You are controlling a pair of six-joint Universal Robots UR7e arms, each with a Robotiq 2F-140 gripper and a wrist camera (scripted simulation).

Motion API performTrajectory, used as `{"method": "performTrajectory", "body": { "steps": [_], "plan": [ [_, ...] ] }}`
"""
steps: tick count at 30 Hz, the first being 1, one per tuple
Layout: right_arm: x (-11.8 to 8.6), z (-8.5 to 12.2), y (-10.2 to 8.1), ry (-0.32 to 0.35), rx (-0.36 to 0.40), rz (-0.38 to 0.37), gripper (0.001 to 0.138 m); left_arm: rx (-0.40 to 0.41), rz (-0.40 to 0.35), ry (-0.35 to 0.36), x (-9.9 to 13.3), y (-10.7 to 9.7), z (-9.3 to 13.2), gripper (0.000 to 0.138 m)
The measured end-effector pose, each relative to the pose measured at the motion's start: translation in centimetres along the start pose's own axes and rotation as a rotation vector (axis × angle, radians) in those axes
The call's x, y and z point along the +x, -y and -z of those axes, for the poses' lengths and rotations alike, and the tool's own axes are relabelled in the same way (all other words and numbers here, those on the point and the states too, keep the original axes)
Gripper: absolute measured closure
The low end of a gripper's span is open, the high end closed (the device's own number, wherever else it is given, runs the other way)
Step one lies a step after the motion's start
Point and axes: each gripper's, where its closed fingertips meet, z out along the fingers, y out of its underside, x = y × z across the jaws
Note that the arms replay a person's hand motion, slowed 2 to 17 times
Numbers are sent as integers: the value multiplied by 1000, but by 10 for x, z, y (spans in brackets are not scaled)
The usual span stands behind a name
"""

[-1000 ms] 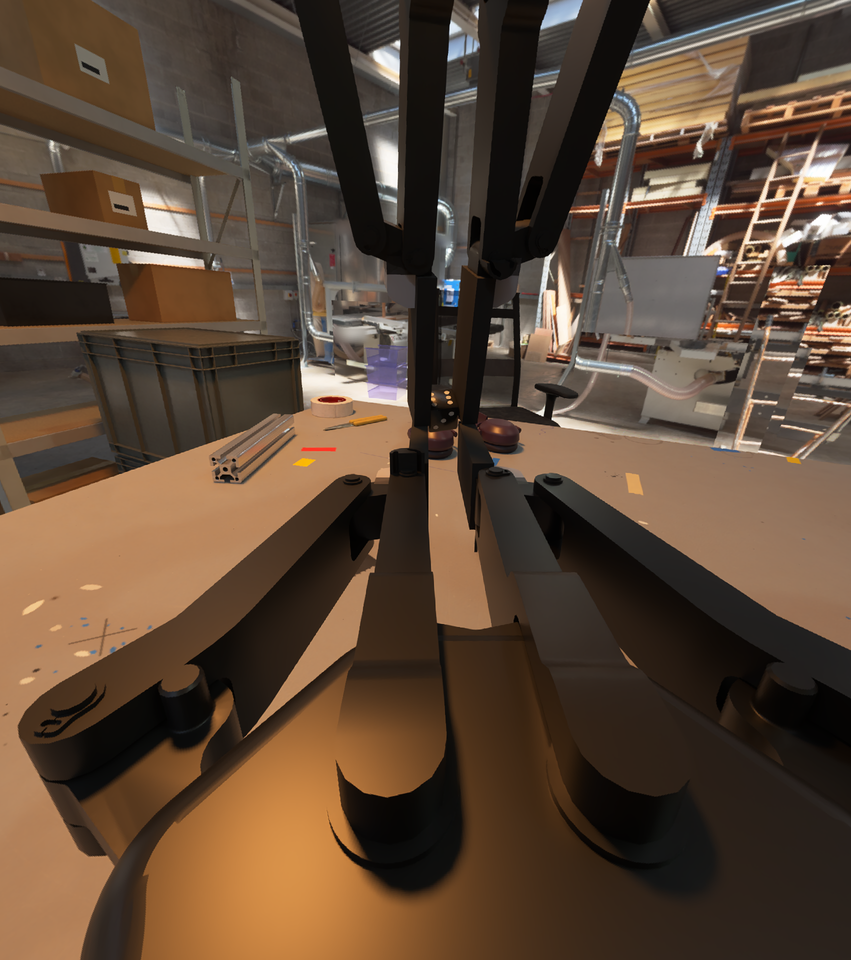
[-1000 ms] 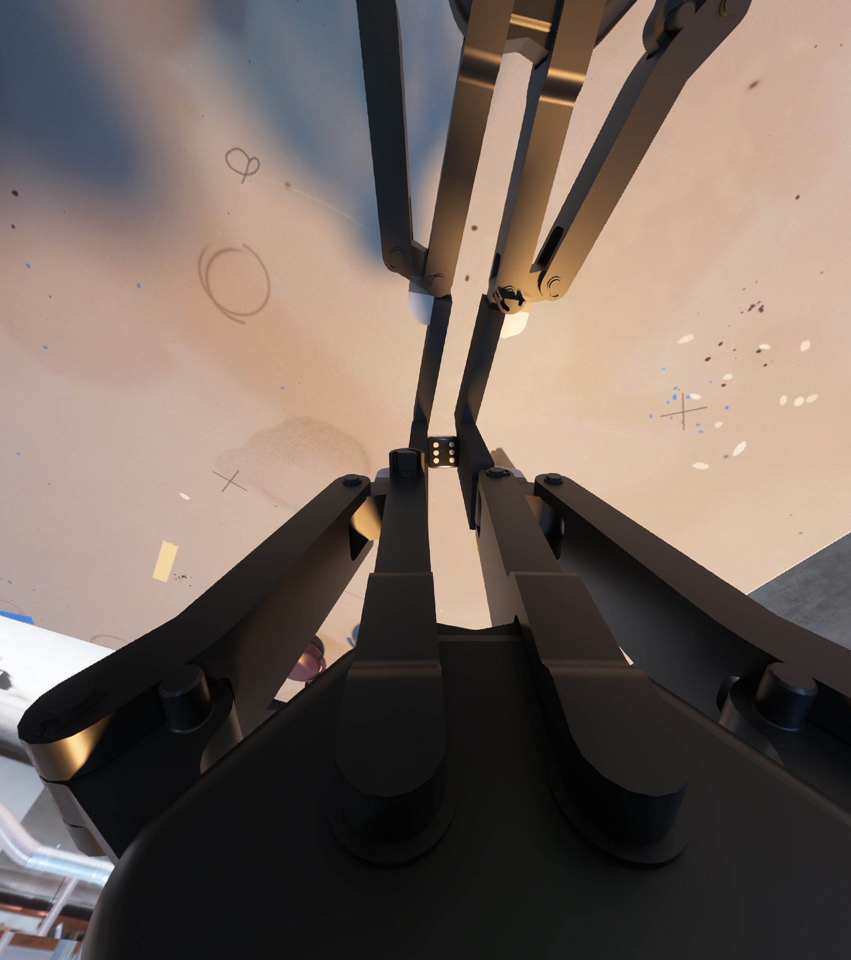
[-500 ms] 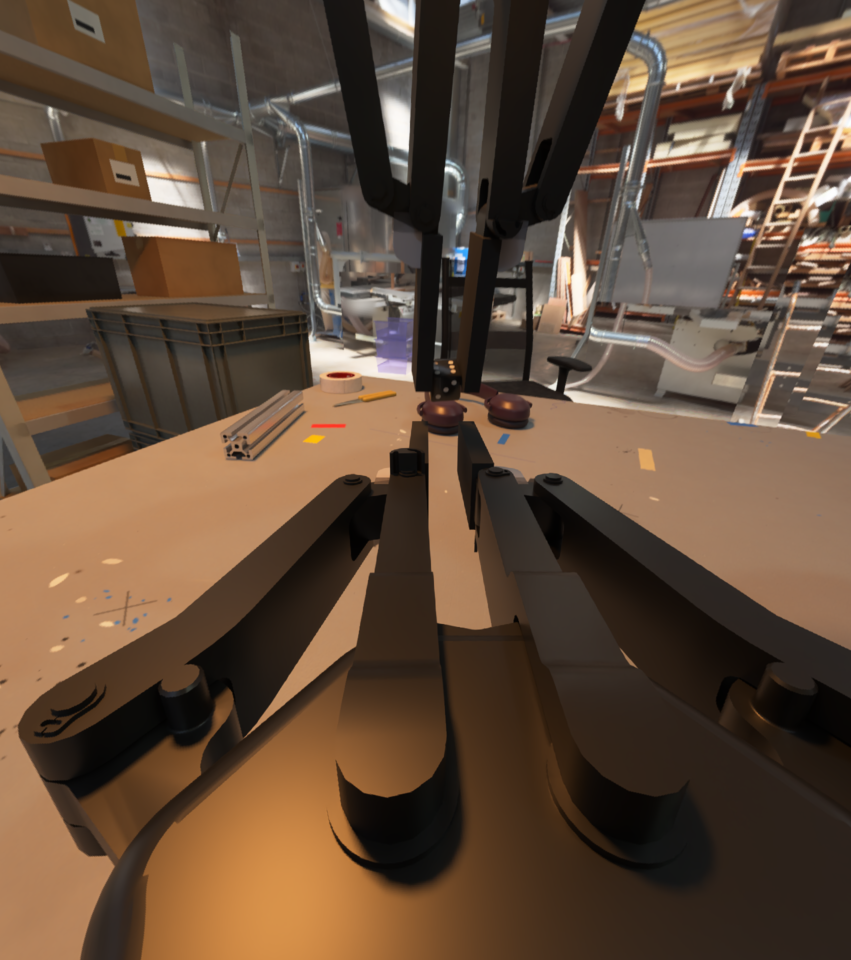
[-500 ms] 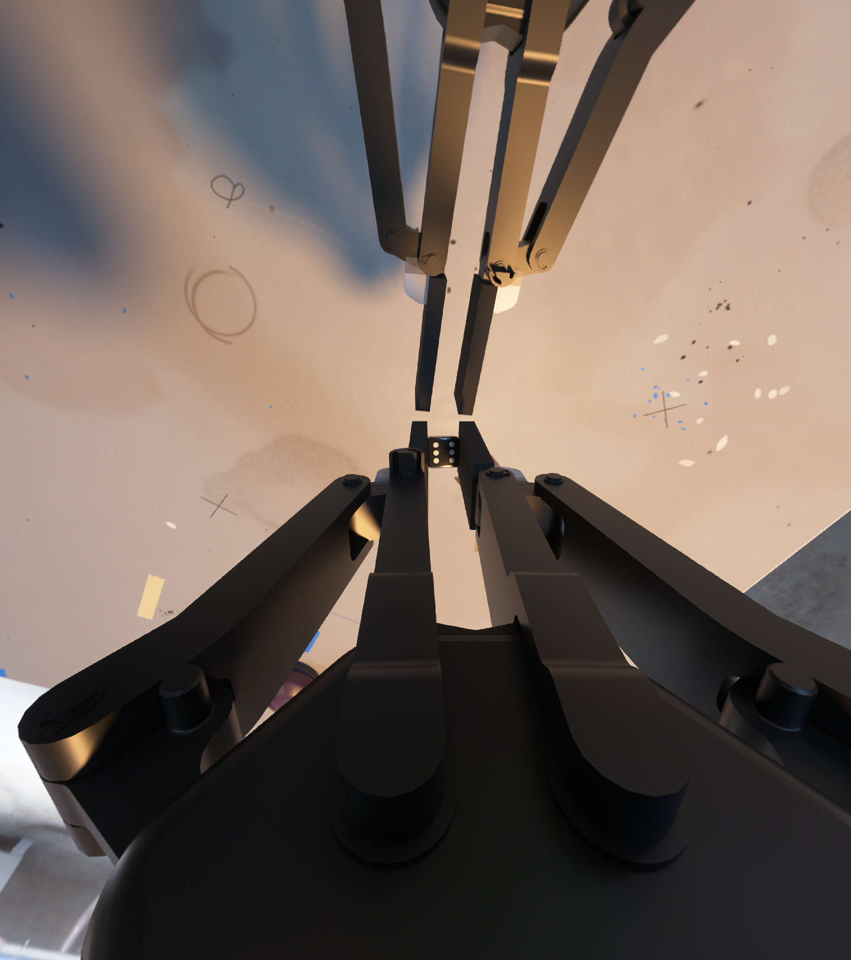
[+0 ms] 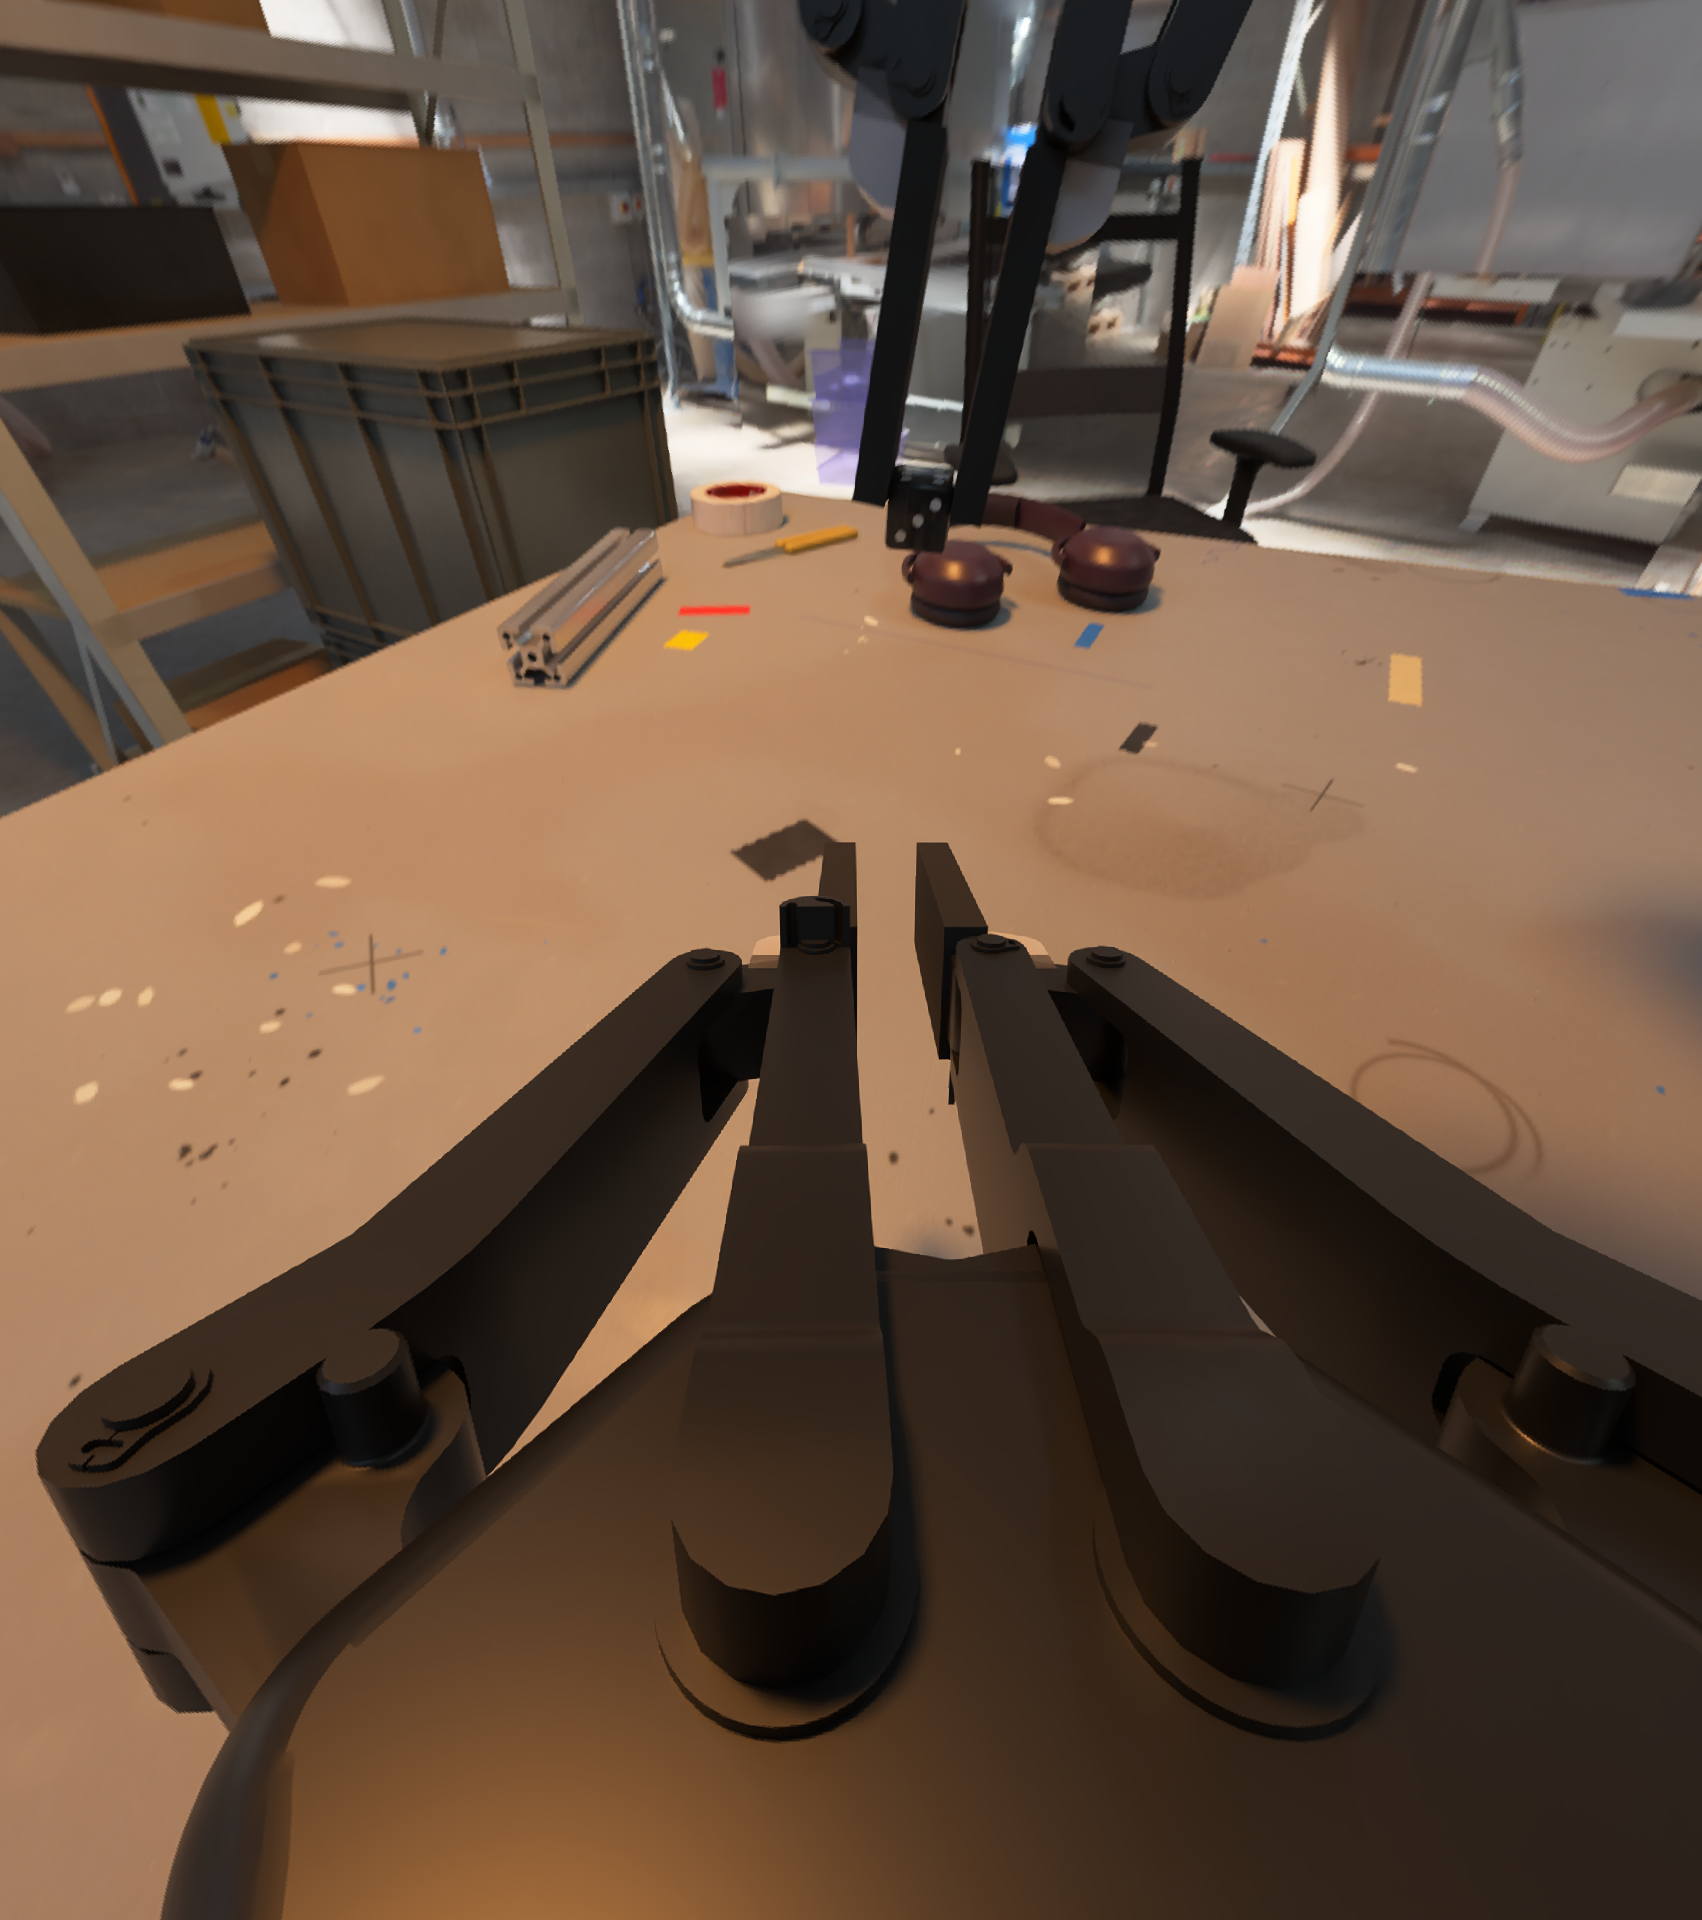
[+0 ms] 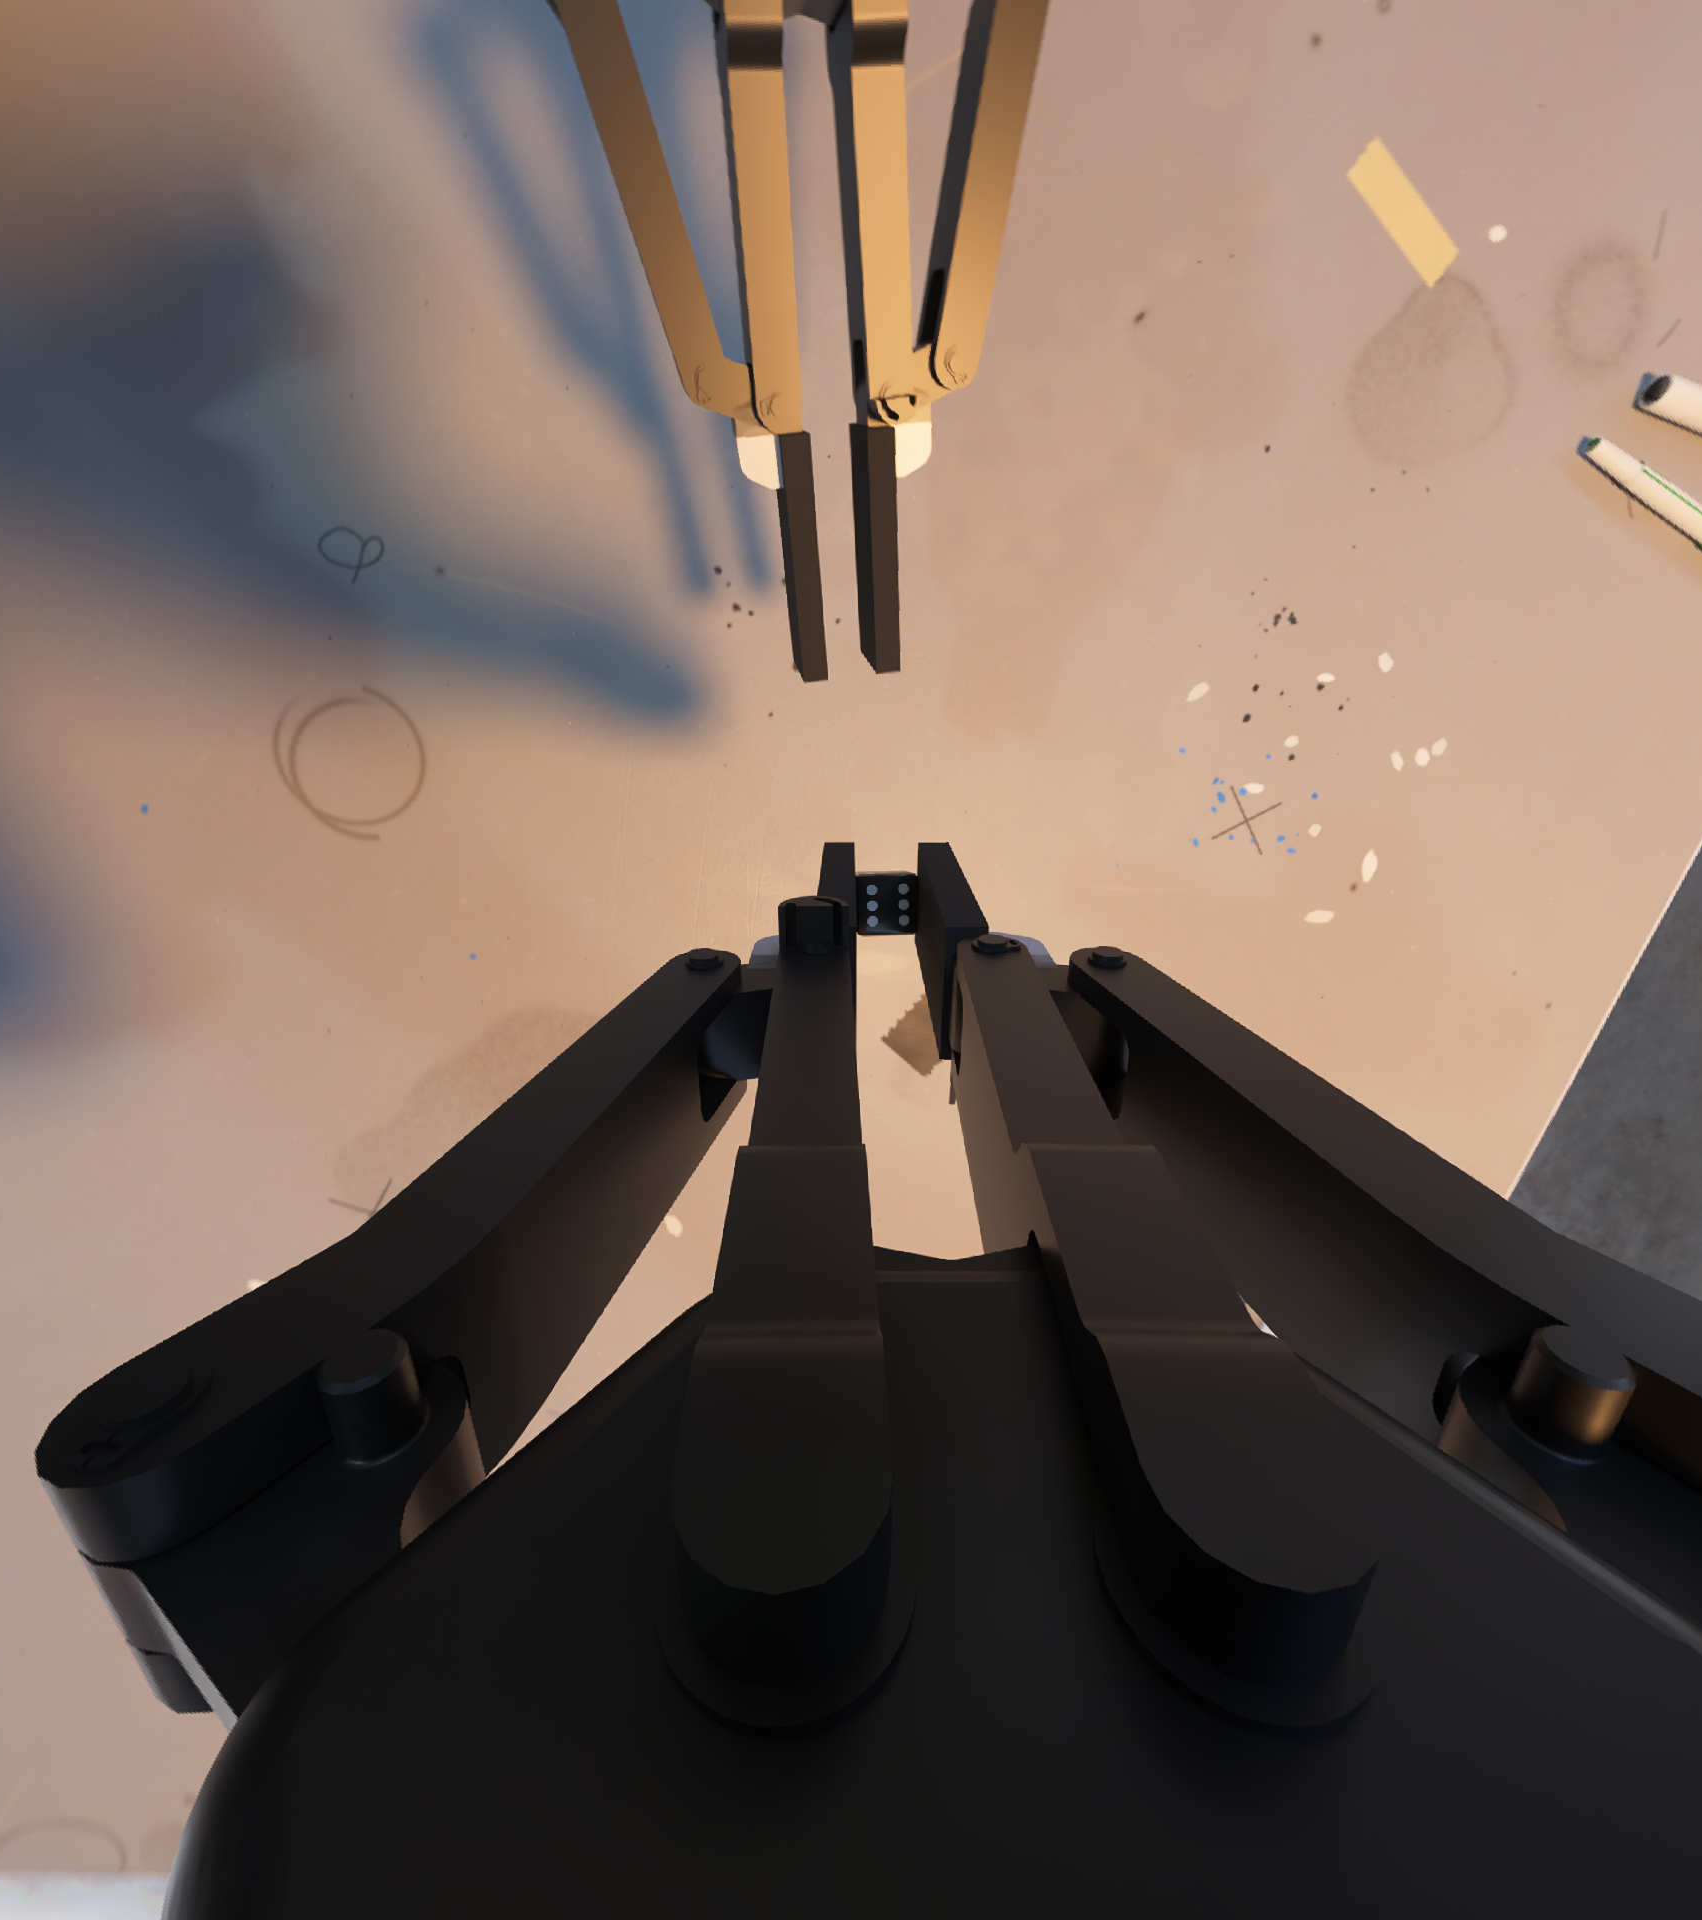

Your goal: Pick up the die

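Gripping a small black die with white pips (image 6: 886,902) between its two dark fingertips, the right pincer (image 6: 886,883) hangs well above the tan wooden desk (image 6: 514,935), closed to the die's width. In the left wrist view the same die (image 5: 920,520) shows far off, clear of the surface, pinched on two opposite flat faces. The left pincer (image 5: 885,883) holds nothing; its fingers stand nearly closed with a narrow gap, low over the desk.

The die looks rigid, light and smooth, so it could probably slip or twist if the squeeze eases; its flat opposite faces seem the best place to hold.

The desk is scuffed, with pencil marks, paint flecks and coloured tape scraps. On it lie a silver aluminium rail (image 5: 582,613), a roll of beige tape (image 5: 736,506), dark maroon headphones (image 5: 1029,577) and a green-capped white marker (image 6: 1683,511). Beyond is a workshop with shelving, cardboard boxes and a grey plastic crate (image 5: 431,447).
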Motion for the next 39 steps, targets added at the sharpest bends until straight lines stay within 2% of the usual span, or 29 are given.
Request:
{"method": "performTrajectory", "body": {
  "steps": [8, 16, 21, 28, 33, 39],
  "plan": [
    [-8, -25, -13, -12, 155, -151, 123, -125, 46, 49, -11, -31, 10, 123],
    [-29, -61, -8, 14, 329, -227, 123, -248, 74, 91, -21, -59, 13, 123],
    [-50, -83, 2, 46, 407, -232, 123, -312, 78, 100, -24, -73, 13, 123],
    [-78, -109, 19, 68, 461, -205, 123, -366, 63, 125, -27, -86, 13, 123],
    [-94, -120, 32, 65, 495, -166, 123, -380, 60, 133, -27, -90, 12, 123],
    [-112, -127, 50, 94, 539, -121, 123, -384, 54, 140, -27, -92, 11, 123]
  ]
}}
